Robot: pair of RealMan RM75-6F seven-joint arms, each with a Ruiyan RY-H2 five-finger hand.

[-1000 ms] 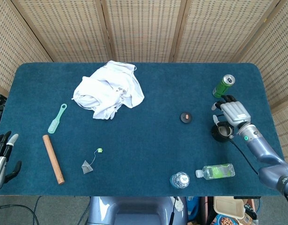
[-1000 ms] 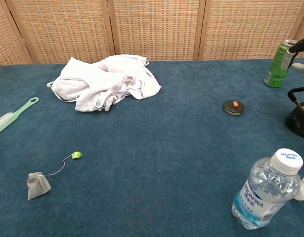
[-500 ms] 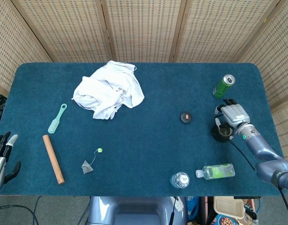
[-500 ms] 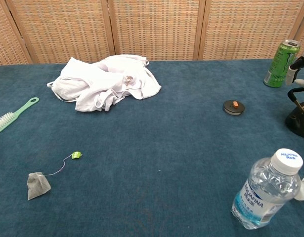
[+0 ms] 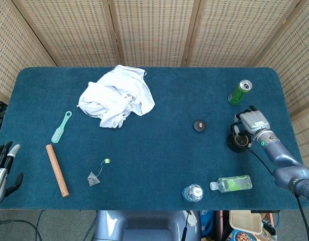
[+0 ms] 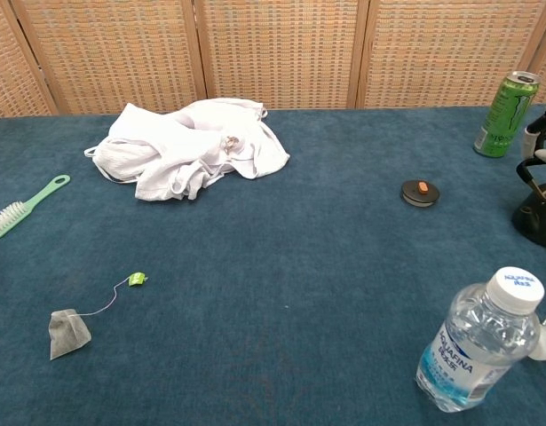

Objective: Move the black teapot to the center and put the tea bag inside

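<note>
1. Right hand (image 5: 252, 121): fingers curled down over the far right side of the black teapot (image 5: 238, 141), at its handle. Whether they actually grip the handle cannot be told from either view; in the chest view only a sliver of the hand shows at the right edge.
2. Left hand (image 5: 0, 169): at the near left corner, over the table (image 5: 159, 100) by its left edge, fingers spread and level, holding nothing.
3. Black teapot sits at the right side of the blue table, lid off, opening showing. In the chest view it is cut by the right frame edge, with its arched handle visible.
4. Teapot lid (image 5: 199, 125), dark with an orange knob, lies flat on the cloth to the left of the teapot, apart from it.
5. Tea bag (image 5: 93, 178) lies near the front, left of centre, its string running to a small green tag (image 5: 107, 161).
6. Green can (image 5: 240, 92) stands upright beyond the teapot, near the far right.
7. White cloth (image 5: 116, 97) is heaped at the far left of centre.
8. Green brush (image 5: 61, 127) and wooden rod (image 5: 57, 170) lie on the left side, the rod nearer.
9. Two water bottles sit at the near right: one upright (image 5: 193, 193), one on its side with a green label (image 5: 231, 184).
</note>
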